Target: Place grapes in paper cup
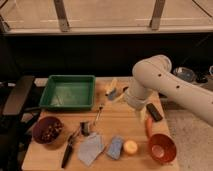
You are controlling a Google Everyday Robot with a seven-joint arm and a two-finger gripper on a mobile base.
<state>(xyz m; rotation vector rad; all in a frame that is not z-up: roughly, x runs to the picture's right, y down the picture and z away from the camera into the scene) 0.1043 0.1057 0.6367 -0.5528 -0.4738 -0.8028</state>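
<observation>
Camera view: the jaws stand apart, with nothing seen between them. The gripper hangs high over the right half of the table, at about 2 o'clock from its middle, on the white arm that reaches in from 3 o'clock. The grapes sit at 8 o'clock from the gripper and well apart from it, near the left front corner, at 7 o'clock from the green tray. The cup stands at 6 o'clock from the gripper, near the front edge, between a blue sponge and the orange bowl. As I judge it, 0 of 2 steps are done: the grapes are not yet picked up, and the carry to the cup, at 3 o'clock from them, is left.
</observation>
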